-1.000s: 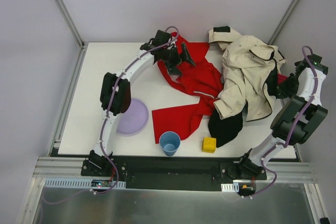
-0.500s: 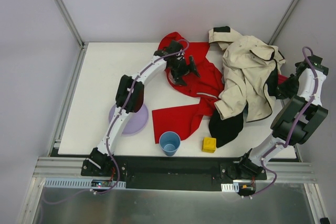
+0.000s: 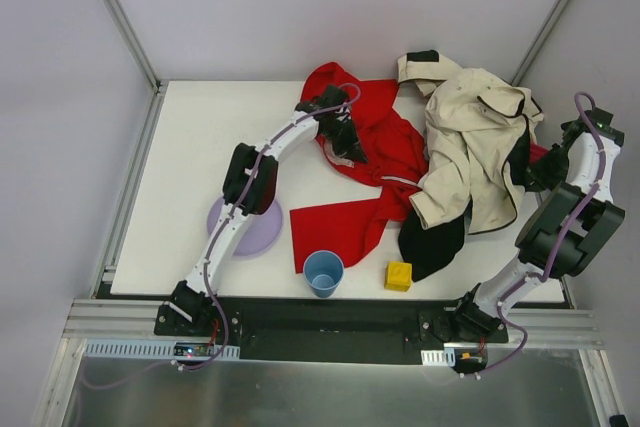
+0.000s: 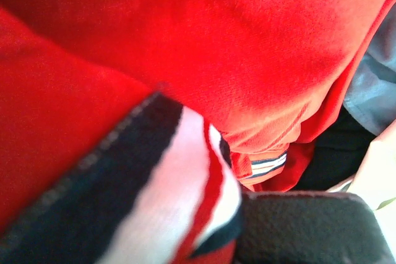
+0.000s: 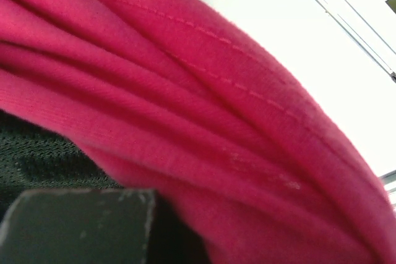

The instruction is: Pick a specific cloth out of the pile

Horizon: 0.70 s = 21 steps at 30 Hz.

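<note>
Top external, left arm (image 3: pixel 280 137) outstretched, left pincer (image 3: pixel 350 145) closed, seemingly on cloth (image 3: pixel 392 152), right pincer (image 3: pixel 531 167) closed

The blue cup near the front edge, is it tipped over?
No, the blue cup stands upright, its round open mouth facing up, at the near edge of the red cloth.

The pile (image 3: pixel 470 137) buries most of its magenta cloth (image 5: pixel 216 122).
</note>
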Available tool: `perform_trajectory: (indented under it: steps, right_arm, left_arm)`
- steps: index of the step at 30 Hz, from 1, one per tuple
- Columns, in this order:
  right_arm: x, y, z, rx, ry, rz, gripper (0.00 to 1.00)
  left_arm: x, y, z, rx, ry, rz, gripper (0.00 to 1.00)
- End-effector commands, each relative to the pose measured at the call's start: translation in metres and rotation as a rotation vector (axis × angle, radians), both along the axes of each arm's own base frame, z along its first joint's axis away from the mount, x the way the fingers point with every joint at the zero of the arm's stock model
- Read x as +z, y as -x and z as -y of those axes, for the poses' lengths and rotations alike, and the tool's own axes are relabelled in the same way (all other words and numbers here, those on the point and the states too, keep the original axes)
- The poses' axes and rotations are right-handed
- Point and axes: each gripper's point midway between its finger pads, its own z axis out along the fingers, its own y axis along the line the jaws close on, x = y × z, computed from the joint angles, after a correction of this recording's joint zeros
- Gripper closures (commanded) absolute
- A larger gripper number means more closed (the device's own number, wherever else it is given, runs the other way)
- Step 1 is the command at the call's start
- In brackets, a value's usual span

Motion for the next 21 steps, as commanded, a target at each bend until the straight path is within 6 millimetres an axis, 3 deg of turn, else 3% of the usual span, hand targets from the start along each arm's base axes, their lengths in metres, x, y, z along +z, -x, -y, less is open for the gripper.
perform_trajectory:
  steps: [1, 3, 6, 8, 9, 11, 16, 21]
  right_arm:
    - [0.02, 0.004, 0.005, -0.032, 0.031, 0.053, 0.99]
    - [0.021, 0.004, 0.005, -0.035, 0.032, 0.055, 0.99]
    - [0.022, 0.004, 0.006, -0.036, 0.036, 0.059, 0.99]
    - [0.022, 0.004, 0.006, -0.036, 0.037, 0.058, 0.99]
    - [0.022, 0.004, 0.006, -0.036, 0.038, 0.057, 0.99]
    - [0.021, 0.004, 0.007, -0.038, 0.036, 0.056, 0.99]
    - [0.02, 0.001, 0.006, -0.036, 0.026, 0.061, 0.99]
    - [0.018, 0.0, 0.006, -0.033, 0.021, 0.06, 0.99]
  left_arm:
    - [0.022, 0.002, -0.024, 0.0, -0.061, 0.057, 1.0]
    - [0.044, 0.007, -0.029, -0.021, -0.057, 0.106, 0.87]
    - [0.077, 0.022, -0.039, -0.023, -0.062, 0.143, 0.51]
    - [0.084, 0.037, -0.05, -0.012, -0.075, 0.122, 0.28]
    - [0.087, 0.045, -0.054, -0.015, -0.076, 0.112, 0.24]
    - [0.095, 0.061, -0.063, -0.009, -0.07, 0.08, 0.19]
    - [0.088, 0.094, -0.1, 0.057, -0.106, -0.032, 0.15]
    - [0.072, 0.082, -0.137, 0.16, -0.136, -0.091, 0.1]
